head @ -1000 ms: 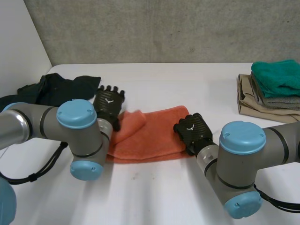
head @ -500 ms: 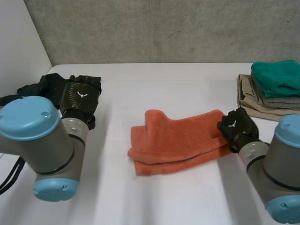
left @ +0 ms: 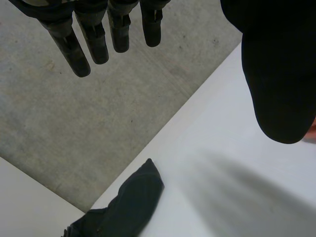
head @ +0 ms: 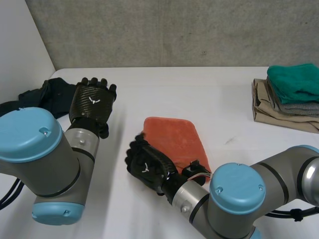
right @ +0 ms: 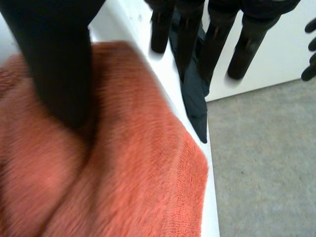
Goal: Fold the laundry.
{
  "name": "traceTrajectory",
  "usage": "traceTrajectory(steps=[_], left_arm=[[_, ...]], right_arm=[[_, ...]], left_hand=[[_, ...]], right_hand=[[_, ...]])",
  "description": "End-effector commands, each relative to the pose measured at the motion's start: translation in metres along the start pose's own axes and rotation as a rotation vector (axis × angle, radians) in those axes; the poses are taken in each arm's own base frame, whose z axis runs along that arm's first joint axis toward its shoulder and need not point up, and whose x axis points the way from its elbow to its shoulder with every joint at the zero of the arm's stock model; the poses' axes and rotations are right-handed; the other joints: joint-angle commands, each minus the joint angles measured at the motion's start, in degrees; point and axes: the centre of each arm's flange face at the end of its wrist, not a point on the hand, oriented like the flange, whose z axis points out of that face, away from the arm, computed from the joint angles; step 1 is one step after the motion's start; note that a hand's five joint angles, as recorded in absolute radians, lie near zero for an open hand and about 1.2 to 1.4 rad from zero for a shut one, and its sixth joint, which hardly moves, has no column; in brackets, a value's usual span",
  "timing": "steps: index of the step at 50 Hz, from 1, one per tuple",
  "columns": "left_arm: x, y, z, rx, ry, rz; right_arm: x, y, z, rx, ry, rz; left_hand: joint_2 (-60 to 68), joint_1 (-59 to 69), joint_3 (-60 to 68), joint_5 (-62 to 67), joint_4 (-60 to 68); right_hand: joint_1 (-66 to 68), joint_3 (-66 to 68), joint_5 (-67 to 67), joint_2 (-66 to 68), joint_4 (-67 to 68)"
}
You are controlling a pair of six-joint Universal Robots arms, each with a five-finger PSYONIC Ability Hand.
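Note:
An orange towel [head: 172,137] lies folded into a compact rectangle in the middle of the white table [head: 199,94]. My right hand [head: 147,167] is moving above the towel's near left edge. In the right wrist view its fingers [right: 212,39] are straight and off the cloth, while its thumb [right: 64,64] lies over the orange towel [right: 138,173]; it grips nothing. My left hand [head: 92,102] is raised over the table's left side, open, with straight fingers [left: 86,42] and nothing in it.
A dark garment [head: 47,94] lies bunched at the table's far left corner, to the left of the left hand. At the far right stands a stack of folded laundry: a teal towel [head: 294,82] over grey and beige pieces [head: 264,107].
The right hand swept from the towel's right end across to its left, folding the long towel over into a compact rectangle. The left hand stayed raised at the left.

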Motion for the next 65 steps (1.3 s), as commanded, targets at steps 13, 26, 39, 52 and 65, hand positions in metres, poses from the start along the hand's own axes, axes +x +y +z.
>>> traceTrajectory(steps=[13,26,39,52,65], left_arm=[[0.034,-0.074,-0.002,0.247,0.140,-0.173],[0.104,-0.041,0.003,0.078,0.326,-0.177],[0.108,0.017,-0.015,-0.214,0.277,-0.041],[0.104,0.020,-0.015,-0.234,0.289,0.019],[0.047,-0.075,0.005,0.112,0.384,-0.123]], right_arm=[[0.135,0.049,-0.063,-0.193,0.375,0.930],[0.138,0.085,-0.051,-0.366,0.318,1.101],[0.097,0.126,-0.022,-0.502,0.194,1.123],[0.097,0.114,-0.021,-0.557,0.196,0.836],[0.082,0.043,-0.044,-0.343,0.227,0.676]], left_hand=[[0.0,1.1,-0.4,-0.9,0.2],[1.2,2.2,0.7,0.3,1.4],[1.5,2.6,1.1,0.6,1.7],[1.7,2.7,1.2,0.8,1.9],[3.3,4.4,2.9,2.5,3.6]], right_hand=[[-15.5,-18.2,-17.8,-16.8,-18.4],[-15.5,-18.2,-17.8,-16.8,-18.4],[-15.5,-18.2,-17.8,-16.8,-18.4],[-15.5,-18.2,-17.8,-16.8,-18.4],[-15.5,-18.2,-17.8,-16.8,-18.4]])
